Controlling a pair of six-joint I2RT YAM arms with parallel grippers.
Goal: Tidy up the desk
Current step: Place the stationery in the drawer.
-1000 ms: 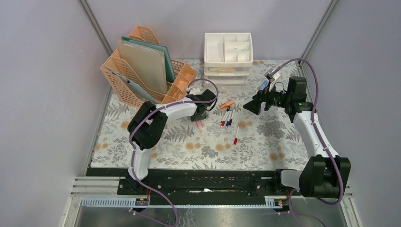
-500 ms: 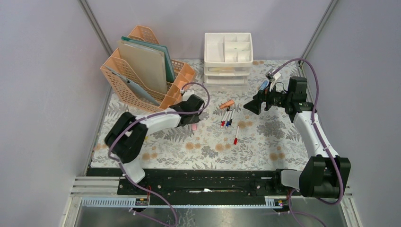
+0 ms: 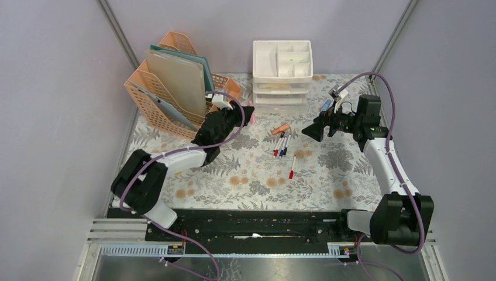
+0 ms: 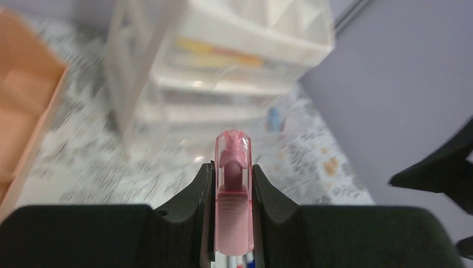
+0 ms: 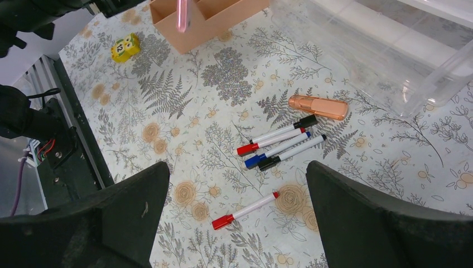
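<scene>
Lilac-grey walls close in the desk (image 3: 245, 181), a large tabletop under a pale cloth printed with grey ferns and orange-tan flowers. It fills the middle of the overhead view ahead of the arms' bases. At its far left stands a peach plastic file rack (image 3: 169, 93) with upright card folders (image 3: 181, 76) slotted in. A small yellow block (image 5: 124, 47) sits on the cloth near the rack's corner.

Just right of the rack, the left gripper (image 3: 241, 113) hangs by the low front compartments. Its jaws are narrowed onto a translucent pink capped marker (image 4: 233, 206), so that item looks to be on its way into storage but is not yet put down.

Further right, a white three-drawer plastic unit (image 3: 282, 64) stands at the back edge. In front of it, a stubby orange highlighter (image 5: 318, 106), four white pens with red, blue and black caps (image 5: 281, 146) and one separate red-capped pen (image 5: 245, 211) lie loose on the cloth.

At the right, the right gripper (image 5: 237, 167) hovers over these pens with its jaws spread fully wide, holding nothing.

Judged from this, the tidying is under way, with most of the small items left to put away.
</scene>
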